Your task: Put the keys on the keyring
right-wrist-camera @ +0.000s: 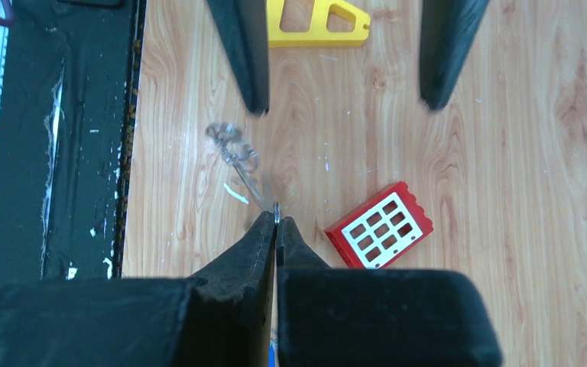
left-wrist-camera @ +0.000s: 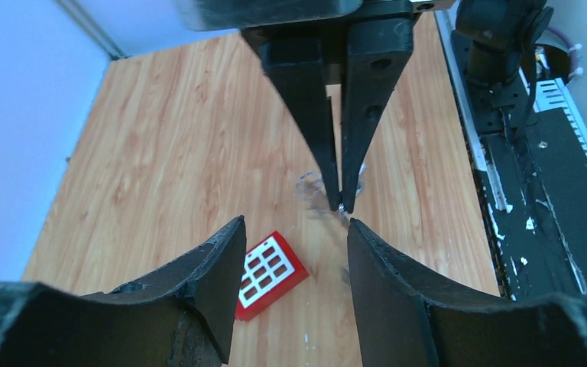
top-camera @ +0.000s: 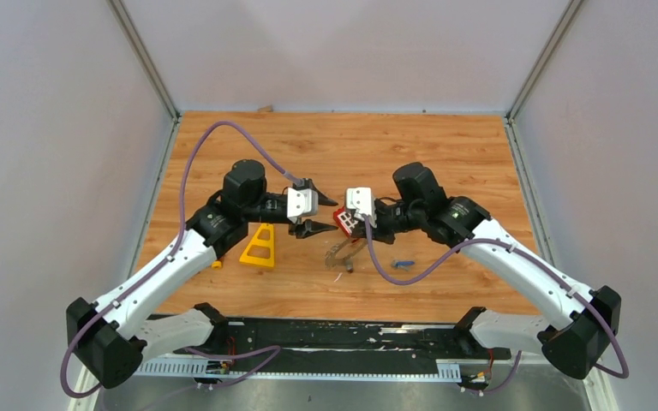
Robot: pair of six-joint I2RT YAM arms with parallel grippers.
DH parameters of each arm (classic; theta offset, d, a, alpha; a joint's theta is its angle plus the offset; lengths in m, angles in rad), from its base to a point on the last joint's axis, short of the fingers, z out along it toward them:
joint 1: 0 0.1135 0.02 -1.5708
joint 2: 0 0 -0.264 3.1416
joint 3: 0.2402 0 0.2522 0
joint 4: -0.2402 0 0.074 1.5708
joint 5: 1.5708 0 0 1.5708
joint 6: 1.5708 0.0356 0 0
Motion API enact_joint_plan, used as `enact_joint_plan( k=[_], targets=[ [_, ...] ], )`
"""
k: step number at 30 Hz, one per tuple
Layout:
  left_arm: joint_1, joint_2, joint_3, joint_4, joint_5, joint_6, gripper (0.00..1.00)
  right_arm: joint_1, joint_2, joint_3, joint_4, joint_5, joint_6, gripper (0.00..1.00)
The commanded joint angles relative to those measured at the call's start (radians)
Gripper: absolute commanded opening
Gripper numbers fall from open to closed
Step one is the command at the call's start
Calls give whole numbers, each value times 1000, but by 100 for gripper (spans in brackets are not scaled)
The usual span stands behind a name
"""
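The right hand (right-wrist-camera: 277,220) pinches the keyring (right-wrist-camera: 238,159), which slants down toward the worktop (right-wrist-camera: 504,153). The left hand (left-wrist-camera: 294,225) gapes wide.

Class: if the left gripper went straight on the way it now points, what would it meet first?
Probably the keyring pinched in the shut right gripper, just ahead of the open left gripper; depth is unclear.

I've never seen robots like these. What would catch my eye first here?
Two grippers face each other over the middle of the wooden table. The right gripper is pinched shut on the thin metal keyring, while the left gripper stands wide open opposite it. The brightest colours are a red block with white squares lying beside the right gripper's tips, and a yellow triangular frame on the table's left half.
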Motion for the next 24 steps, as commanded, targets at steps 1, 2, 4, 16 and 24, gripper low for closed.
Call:
enact_joint_plan(
  k=[1,2,4,16,24],
  targets=[
    [-39,42,42,39,9,-24,57,-2,15,112,-1,-28,49,0],
    [-46,49,40,43,7,-15,56,-2,21,126,-17,-28,52,0],
    [-56,66,33,53,2,13,54,-2,26,144,-45,-28,61,0],
    [-58,88,9,106,29,31,45,-28,-15,101,-12,-58,97,0],
    [-72,71,-34,131,46,4,42,-34,-16,95,-12,-61,95,0]
  ],
)
